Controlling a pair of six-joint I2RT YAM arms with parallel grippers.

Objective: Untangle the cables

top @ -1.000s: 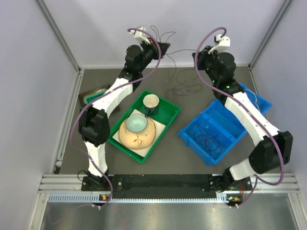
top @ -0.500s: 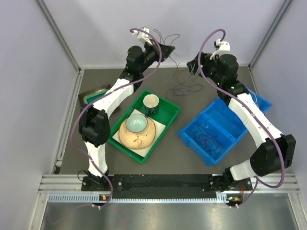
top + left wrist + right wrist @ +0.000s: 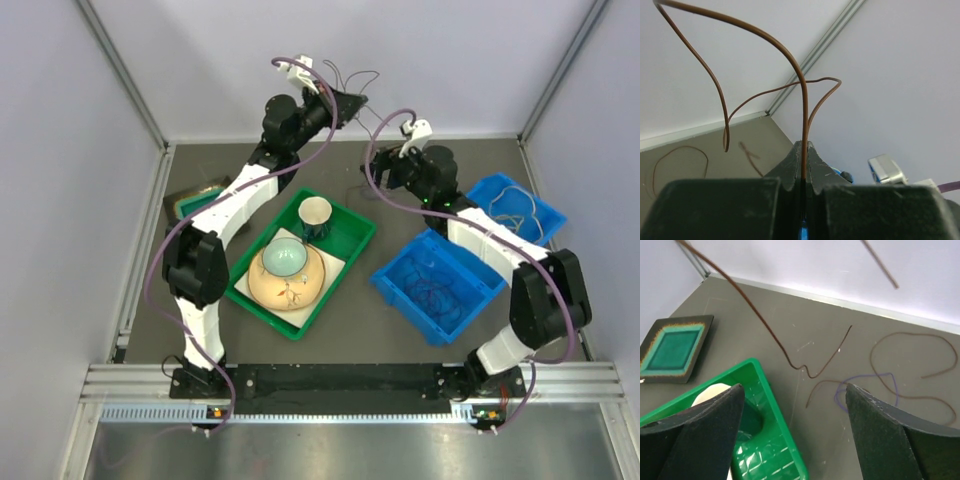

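Left tool (image 3: 804,152) is pinched tight on a brown cable (image 3: 803,100), high by the back wall. Right tool (image 3: 794,390) stands wide apart above the table (image 3: 765,315), over loose brown and purple cables (image 3: 839,382) beside the green tray (image 3: 772,435)

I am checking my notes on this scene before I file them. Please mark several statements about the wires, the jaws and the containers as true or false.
1. The left jaws are shut on a brown wire. True.
2. The right jaws grip the purple wire. False: they stand open and empty; the purple wire lies on the table.
3. The green tray holds a cup and a bowl. True.
4. Both blue bins are empty. False: the near bin and the far bin each hold wires.
5. The green square plate lies inside the tray. False: it lies on the table, outside the tray.
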